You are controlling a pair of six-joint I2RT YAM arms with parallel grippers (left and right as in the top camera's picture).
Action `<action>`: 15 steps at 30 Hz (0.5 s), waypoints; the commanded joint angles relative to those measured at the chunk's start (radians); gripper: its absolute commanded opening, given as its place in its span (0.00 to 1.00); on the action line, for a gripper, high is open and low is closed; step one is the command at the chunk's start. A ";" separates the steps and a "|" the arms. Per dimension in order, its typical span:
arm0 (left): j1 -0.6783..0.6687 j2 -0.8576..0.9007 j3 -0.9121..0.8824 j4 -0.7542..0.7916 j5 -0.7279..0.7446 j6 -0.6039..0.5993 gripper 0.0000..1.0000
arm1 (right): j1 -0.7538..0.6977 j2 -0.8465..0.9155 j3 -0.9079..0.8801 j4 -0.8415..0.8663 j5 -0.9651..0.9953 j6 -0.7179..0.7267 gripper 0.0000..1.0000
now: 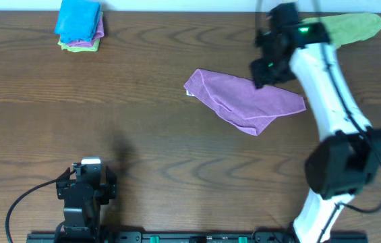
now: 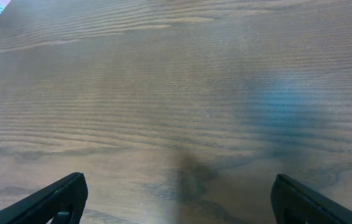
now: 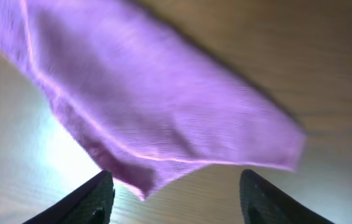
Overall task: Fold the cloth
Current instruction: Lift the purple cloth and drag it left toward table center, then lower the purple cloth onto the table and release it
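right of centre on the counter [image 1: 143, 135], between folds: hovering with the right hand [image 3: 177, 190] open and empty over the loosely doubled cloth [image 1: 244, 101], left hand [image 2: 179, 200] parked wide open; likely next, pinching a corner for another fold.

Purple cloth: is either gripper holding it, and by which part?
Nothing is held. The right gripper stands open over the purple cloth; the left gripper is open far from it.
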 commanded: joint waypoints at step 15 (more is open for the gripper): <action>0.007 -0.006 -0.008 -0.002 -0.018 0.006 0.95 | 0.166 0.023 -0.270 0.119 0.156 -0.125 0.57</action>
